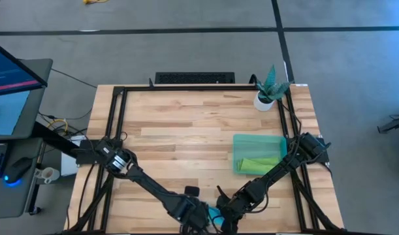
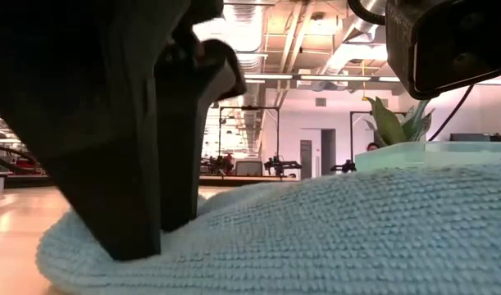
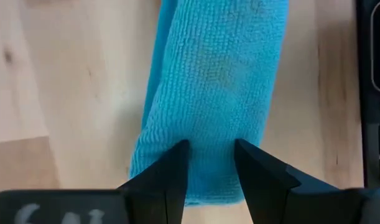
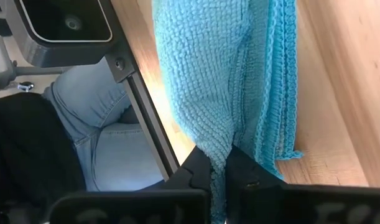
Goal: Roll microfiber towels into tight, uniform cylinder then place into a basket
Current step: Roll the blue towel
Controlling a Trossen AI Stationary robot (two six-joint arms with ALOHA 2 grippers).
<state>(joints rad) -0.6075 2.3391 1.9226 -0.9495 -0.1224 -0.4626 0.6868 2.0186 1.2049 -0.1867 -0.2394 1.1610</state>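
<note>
A: Left wrist view first: the left hand (image 3: pixel 211 162) has its two fingers part-spread and pressed down onto one end of the blue towel (image 3: pixel 214 87), cloth bulging up between them. It is touching the roll, not clear of it.

B: And the right hand (image 4: pixel 217 171)?

A: Clenched on a thin edge of the same blue towel, the fingers nearly meeting with a strip of cloth pinched between. In the high view both hands sit together at the near edge of the worktop (image 1: pixel 186 130), the left hand (image 1: pixel 198 214) just beside the right hand (image 1: pixel 226 214), with only a sliver of blue showing between them.

B: Which way does the roll run?

A: Straight away from the left hand's fingers, long axis in line with them. It looks like a loose, flattish tube, so I judge the rolling is not finished.

B: And the basket (image 1: pixel 241 140)?

A: Well apart, off toward the right side of the worktop, near the right arm's base. The green towel (image 1: pixel 261 162) already lies in it. The right arm is nearer for the carry.
</note>
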